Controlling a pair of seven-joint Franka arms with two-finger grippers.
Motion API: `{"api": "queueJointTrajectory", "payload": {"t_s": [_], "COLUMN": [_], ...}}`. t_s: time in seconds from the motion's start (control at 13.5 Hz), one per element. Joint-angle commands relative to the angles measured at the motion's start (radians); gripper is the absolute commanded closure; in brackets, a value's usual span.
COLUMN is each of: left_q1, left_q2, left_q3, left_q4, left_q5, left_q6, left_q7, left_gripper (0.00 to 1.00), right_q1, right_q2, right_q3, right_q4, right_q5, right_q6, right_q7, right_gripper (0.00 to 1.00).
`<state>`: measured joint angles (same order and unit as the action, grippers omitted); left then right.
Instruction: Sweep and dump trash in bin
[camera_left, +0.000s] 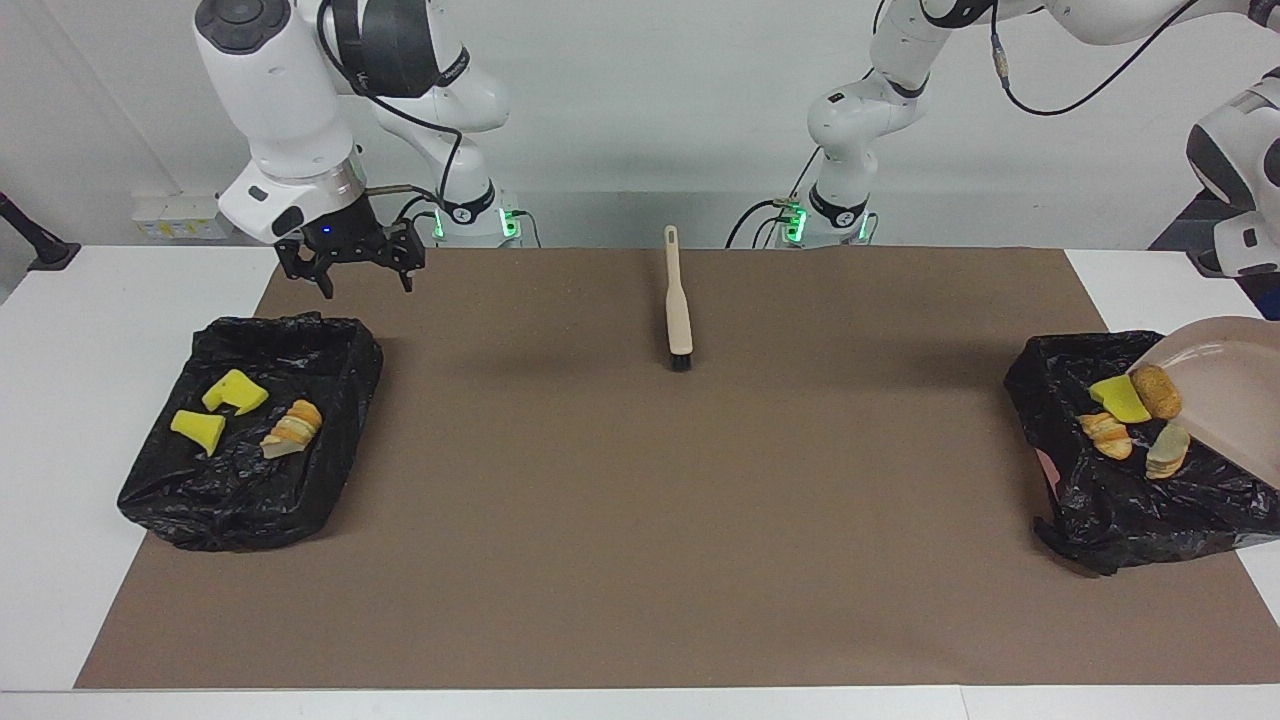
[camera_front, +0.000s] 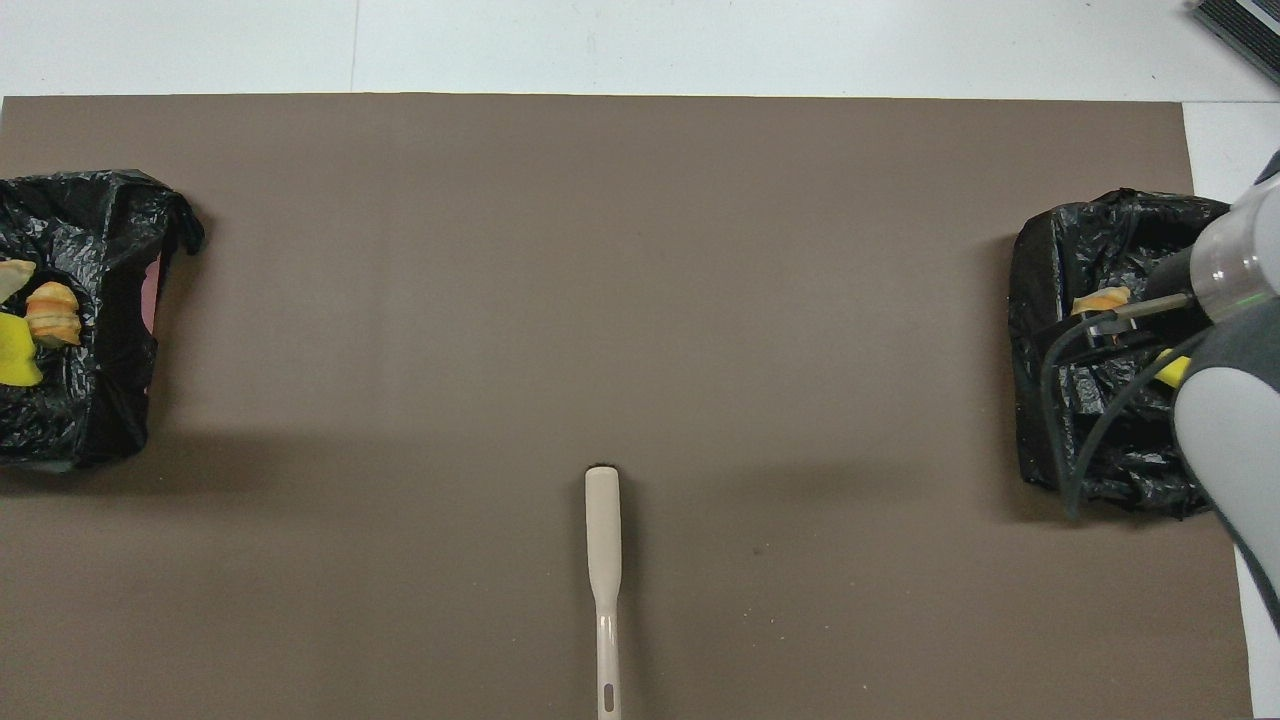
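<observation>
- The trash (camera_left: 1125, 412) slides off the tilted dustpan (camera_left: 1225, 390) into the lined bin (camera_left: 1050, 385) at the left arm's end of the tabletop (camera_left: 640, 520).
- The left gripper is out of frame; its fingers are closed.
- The right gripper (camera_left: 350, 262), fingers spread and empty, is raised near the other bin (camera_left: 250, 500), well apart from that trash.

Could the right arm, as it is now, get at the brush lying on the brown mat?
Probably yes. The right gripper is open and empty, up in the air by the bin at its own end. The brush lies alone mid-mat, near the robots, handle toward them, with nothing on or beside it.
</observation>
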<state>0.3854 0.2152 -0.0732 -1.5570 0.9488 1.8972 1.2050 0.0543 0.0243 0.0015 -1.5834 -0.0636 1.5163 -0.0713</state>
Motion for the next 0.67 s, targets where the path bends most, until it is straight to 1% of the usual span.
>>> {"api": "queueJointTrajectory", "payload": {"t_s": [0.0, 0.07, 0.22, 0.45, 0.52, 0.59], "left_q1": [-0.019, -0.031, -0.049, -0.062, -0.060, -0.062], "left_q2": [0.053, 0.072, 0.104, 0.153, 0.161, 0.161], "left_q3": [0.010, 0.010, 0.007, 0.007, 0.013, 0.015], "left_q4": [0.087, 0.121, 0.175, 0.253, 0.268, 0.270], "left_q5": [0.098, 0.114, 0.102, 0.091, 0.105, 0.116], "left_q6": [0.014, 0.014, 0.026, 0.081, 0.117, 0.124], "left_q7": [0.034, 0.031, -0.005, -0.094, -0.085, -0.079], "left_gripper": [1.00, 1.00, 1.00, 1.00, 1.00, 1.00], "right_q1": [-0.028, -0.033, -0.037, -0.045, -0.044, -0.042], "right_q2": [0.016, 0.016, 0.014, 0.009, 0.008, 0.003], "right_q3": [0.003, 0.003, -0.001, -0.026, -0.026, -0.026], "right_q4": [0.054, 0.054, 0.054, 0.054, 0.049, 0.045], "right_q5": [0.008, 0.010, 0.034, 0.057, 0.059, 0.059], "right_q6": [-0.064, -0.064, -0.064, -0.062, -0.059, -0.058], "right_q7": [-0.018, -0.018, -0.018, -0.013, -0.006, -0.005], "right_gripper": [0.00, 0.00, 0.00, 0.00, 0.00, 0.00]}}
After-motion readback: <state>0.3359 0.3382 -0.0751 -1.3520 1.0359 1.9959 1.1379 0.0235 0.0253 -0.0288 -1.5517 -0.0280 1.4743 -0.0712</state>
